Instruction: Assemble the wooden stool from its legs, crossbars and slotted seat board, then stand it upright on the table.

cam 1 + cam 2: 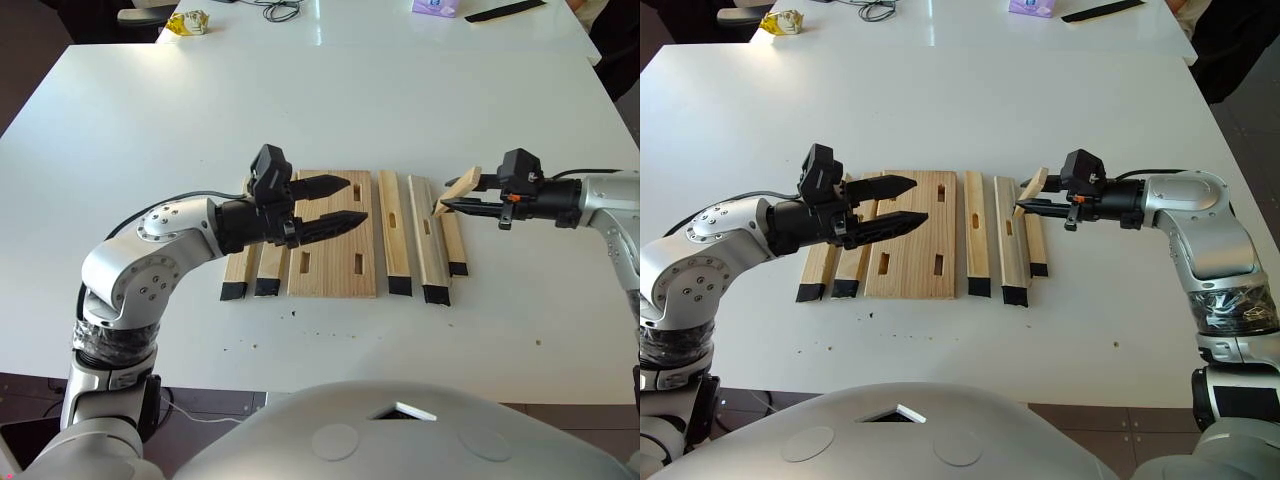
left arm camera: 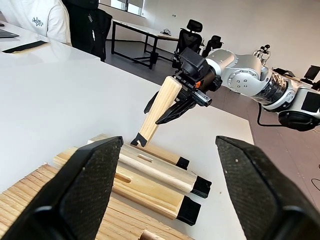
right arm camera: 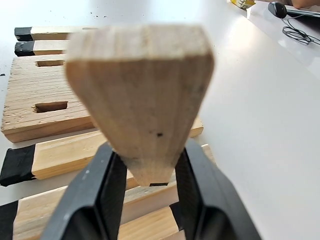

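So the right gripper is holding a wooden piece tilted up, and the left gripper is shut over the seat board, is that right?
Not quite: the left gripper is open and empty over the seat board, as the left wrist view shows. The right gripper does hold the wooden piece tilted up.

place: office | cues: black desk chairs [image 2: 193,28], white tables [image 1: 200,100]

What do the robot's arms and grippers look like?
The left arm and right arm have rounded silver-grey shells, then black forearms. The left gripper and right gripper are black, with long tapered jaws and a boxy camera on top. The right one bears a small orange mark. A thin black cable runs behind each forearm.
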